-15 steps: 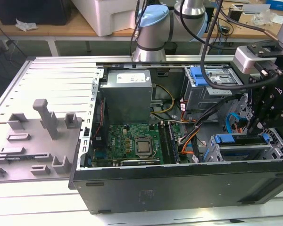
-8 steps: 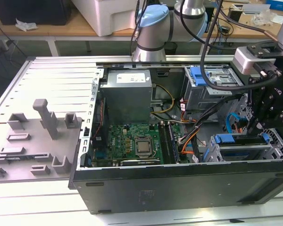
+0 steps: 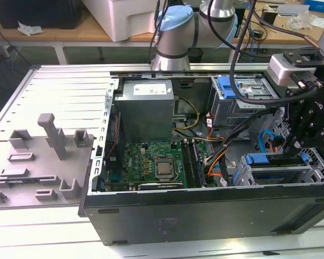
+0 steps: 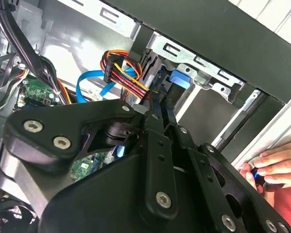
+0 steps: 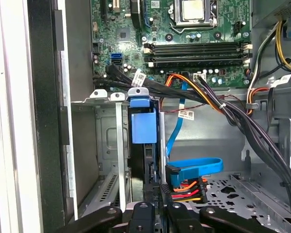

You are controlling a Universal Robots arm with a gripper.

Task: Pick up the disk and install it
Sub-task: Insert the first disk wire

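Disk [image 3: 259,159] is slotted on edge into the grey drive cage [image 3: 316,174] at the exterior view's right end of the open PC case [image 3: 205,216]. Its blue carrier end shows clearly in the first wrist view [image 5: 143,127]. Going from the exterior view's left: a grey fixture plate [image 3: 48,156] with little blocks and posts sits on the worktop [image 3: 43,237], right up against the case. Inside the case you get the green motherboard [image 3: 151,162] with the grey power supply [image 3: 146,108] behind it. Further right is a second cage topped with a blue bracket [image 3: 229,86], plus a mess of orange, black and blue cables [image 3: 216,156]. The black tool [image 3: 305,143] hangs straight over the disk's cage, and in both wrist views it's down at the disk's top edge. Honestly can't tell if it's clamped on the disk or let go. In the second wrist view, a person's hands hold a small dark device outside the case.
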